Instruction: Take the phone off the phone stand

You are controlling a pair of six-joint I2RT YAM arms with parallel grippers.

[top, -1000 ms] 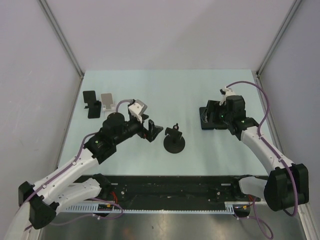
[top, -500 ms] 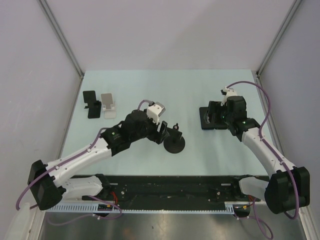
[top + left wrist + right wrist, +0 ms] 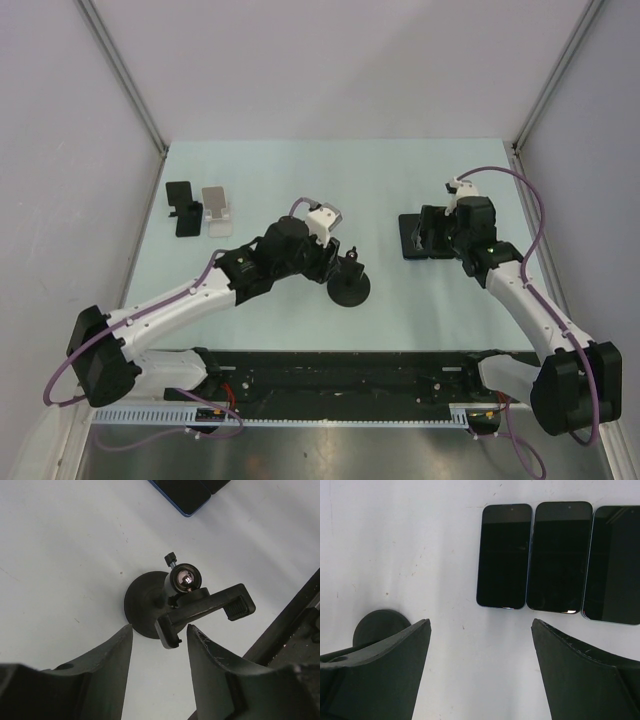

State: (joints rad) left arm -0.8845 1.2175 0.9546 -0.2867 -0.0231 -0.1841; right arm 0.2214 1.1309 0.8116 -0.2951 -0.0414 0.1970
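A black phone stand point(image 3: 348, 285) with a round base point(image 3: 142, 605), a ball joint and a clamp arm point(image 3: 207, 605) stands mid-table; its clamp holds nothing. My left gripper point(image 3: 160, 630) point(image 3: 337, 262) is open about halfway, and the near end of the clamp arm lies between its fingertips without touching them. Three dark phones point(image 3: 504, 555) point(image 3: 560, 555) point(image 3: 615, 562) lie flat side by side on the table, at the right point(image 3: 415, 240). My right gripper point(image 3: 480, 625) point(image 3: 432, 232) hangs wide open just short of them, holding nothing.
A black stand point(image 3: 182, 207) and a silver stand point(image 3: 215, 208) sit at the back left. The round stand base also shows at the left of the right wrist view point(image 3: 377, 625). A black rail point(image 3: 340, 375) runs along the near edge.
My left arm moved a little right and down beside the phone stand, and its jaws narrowed from wide open to about half. The right arm barely shifted.
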